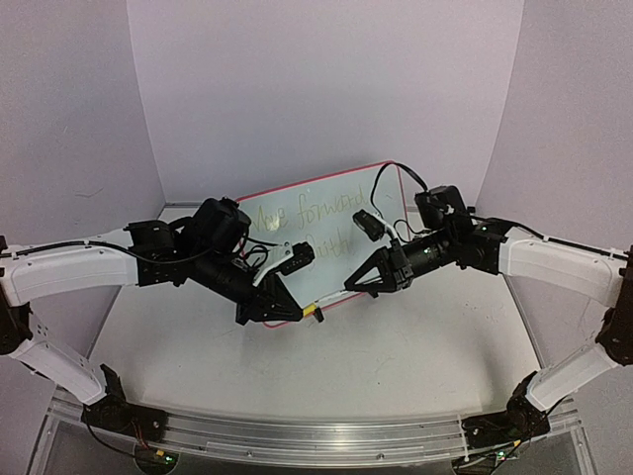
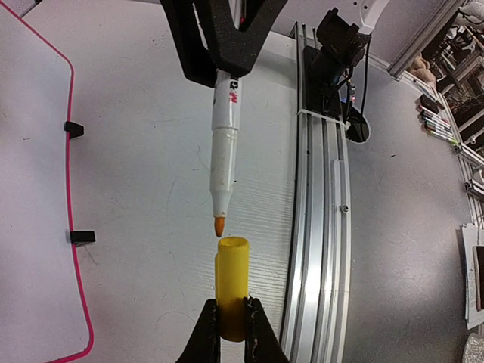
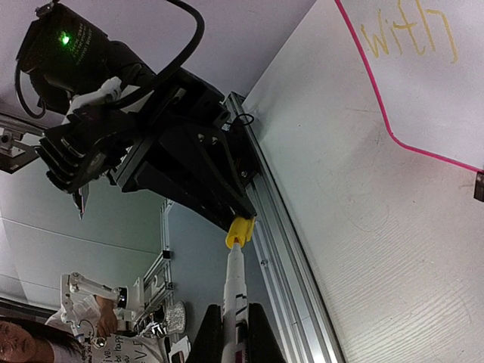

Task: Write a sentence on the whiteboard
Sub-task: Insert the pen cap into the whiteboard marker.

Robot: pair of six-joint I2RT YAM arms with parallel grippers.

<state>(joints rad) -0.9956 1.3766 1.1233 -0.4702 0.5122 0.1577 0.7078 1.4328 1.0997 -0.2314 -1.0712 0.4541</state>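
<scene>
The whiteboard [image 1: 316, 180], white with a pink rim, lies at the back of the table and carries the sentence [image 1: 309, 214] in thin yellow handwriting. The word "with" [image 3: 408, 34] shows in the right wrist view. My left gripper [image 2: 231, 306] is shut on a yellow cap [image 2: 231, 272], whose open end points at the marker [image 2: 224, 144]. My right gripper [image 3: 234, 314] is shut on that white marker [image 3: 236, 287]. The orange tip hangs just at the cap's mouth [image 3: 240, 231]. Both grippers meet in front of the board's near edge, the left gripper [image 1: 297, 315] facing the right gripper [image 1: 356, 285].
An aluminium rail [image 2: 318, 227] runs along the near table edge, with the arm bases [image 1: 124, 411] bolted to it. Two black feet [image 2: 82, 237] stick out from the board's rim [image 2: 70, 151]. A person [image 3: 23, 348] and shelving show beyond the table.
</scene>
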